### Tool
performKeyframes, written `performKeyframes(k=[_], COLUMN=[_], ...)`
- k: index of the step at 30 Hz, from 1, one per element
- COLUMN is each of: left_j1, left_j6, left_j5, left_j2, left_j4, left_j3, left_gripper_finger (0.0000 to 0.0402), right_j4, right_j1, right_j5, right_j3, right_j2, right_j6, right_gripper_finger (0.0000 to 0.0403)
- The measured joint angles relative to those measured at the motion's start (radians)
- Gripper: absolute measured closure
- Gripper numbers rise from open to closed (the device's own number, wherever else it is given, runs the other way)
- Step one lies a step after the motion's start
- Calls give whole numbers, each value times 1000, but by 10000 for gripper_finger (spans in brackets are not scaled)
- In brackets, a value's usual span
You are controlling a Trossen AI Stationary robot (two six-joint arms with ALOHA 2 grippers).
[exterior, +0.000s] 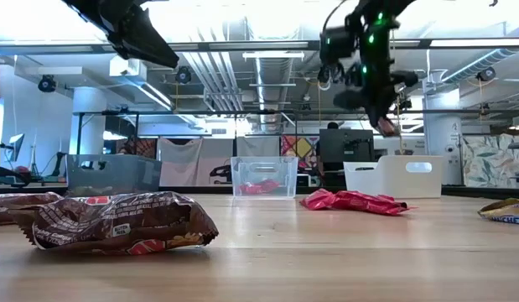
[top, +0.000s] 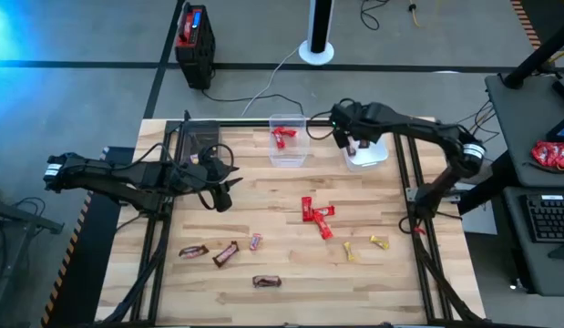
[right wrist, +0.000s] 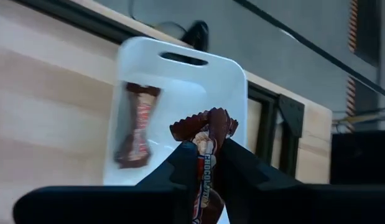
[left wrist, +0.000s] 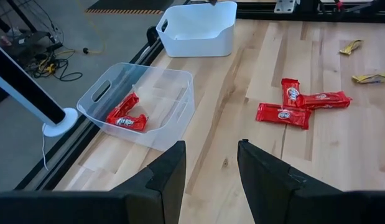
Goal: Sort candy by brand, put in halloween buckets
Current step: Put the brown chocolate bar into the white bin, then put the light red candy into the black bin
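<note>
My right gripper [top: 352, 144] hangs above the white bin [top: 371, 157], shut on a dark brown bar [right wrist: 204, 127]; one brown bar [right wrist: 136, 124] lies inside that bin. My left gripper [top: 229, 189] is open and raised over the table's left part, touching nothing. The clear bin [top: 288, 146] holds red bars [left wrist: 125, 115]. A dark grey bin [top: 196, 137] stands at the far left. On the table lie red bars [top: 316, 215], three brown bars [top: 226, 252], a pink piece [top: 255, 241] and yellow pieces [top: 380, 242]. My right gripper pinches the dark brown bar between its two fingers, coming from above and pointing down. The bar's crimped end [right wrist: 203, 122] sticks out past the fingertips. The bar is lifted clear, above the white bin [right wrist: 180, 81].
A black-and-red box [top: 194, 41] and a white stand [top: 316, 46] sit on the floor beyond the far edge. Black frame rails [top: 409, 191] run along the table's sides. Bare wood lies between the bins and the scattered candy.
</note>
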Motion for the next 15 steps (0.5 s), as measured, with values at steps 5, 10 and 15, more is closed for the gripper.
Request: performKeyframes(k=[5, 10, 15], left_j1=[0, -1, -7], left_j6=[-7, -23, -52], left_j5=[16, 87, 115], left_j2=[12, 27, 41], left_j4=[-1, 0, -4], left_j3=[0, 0, 0], left_gripper_finger=[272, 272, 272], right_j4=[24, 37, 40], right_j1=[-58, -73, -72], right_j5=[-18, -18, -18], right_j3=[-4, -5, -5], right_j2=[67, 113, 109], right_j6=[-47, -55, -56], right_gripper_finger=[319, 275, 239])
